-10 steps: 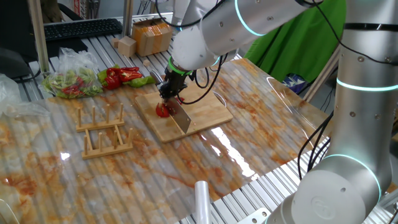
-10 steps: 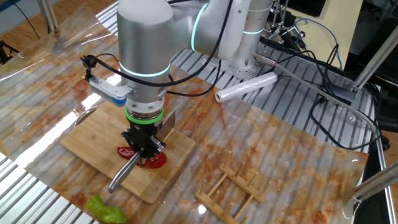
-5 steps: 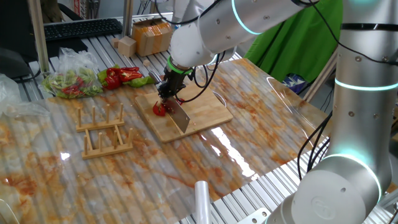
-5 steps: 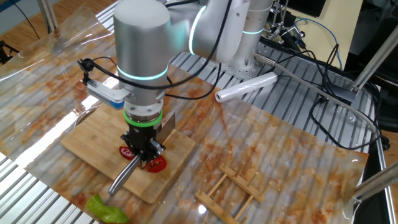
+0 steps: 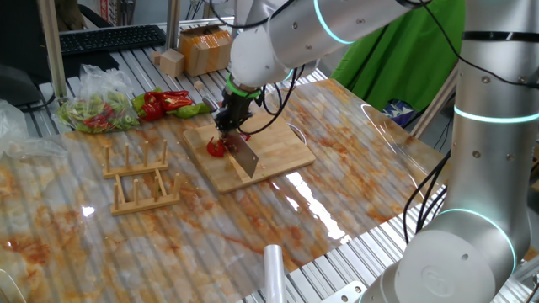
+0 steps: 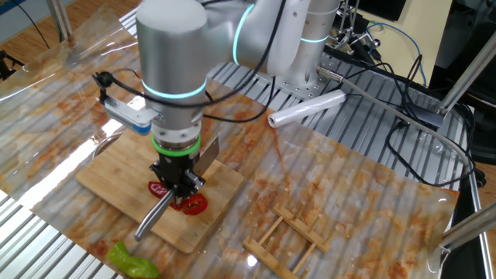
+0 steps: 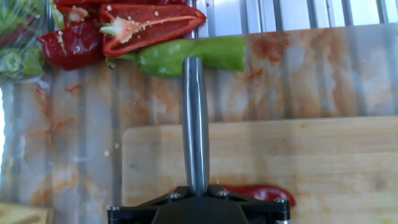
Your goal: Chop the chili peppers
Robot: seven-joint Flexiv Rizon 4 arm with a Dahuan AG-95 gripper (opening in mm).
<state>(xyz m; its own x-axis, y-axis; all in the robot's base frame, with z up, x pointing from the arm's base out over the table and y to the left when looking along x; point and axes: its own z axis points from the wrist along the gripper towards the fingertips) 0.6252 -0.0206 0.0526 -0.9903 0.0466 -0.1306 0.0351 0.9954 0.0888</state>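
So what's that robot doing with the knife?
The robot's claw is shut on a knife and holds it over a wooden board, with its blade at a red chili lying there. More red and green peppers wait on the table beside the board, past the handle's end.

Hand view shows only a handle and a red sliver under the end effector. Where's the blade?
Observer: The knife has its blade edge-down over the cutting board, right beside the chili peppers.
Operator: Is the chili cut through?
Observer: Red shows on both sides of the end effector; I cannot tell whether it is severed.
Operator: Anything else near the board?
Observer: A wooden rack stands on the table, apart from the board.
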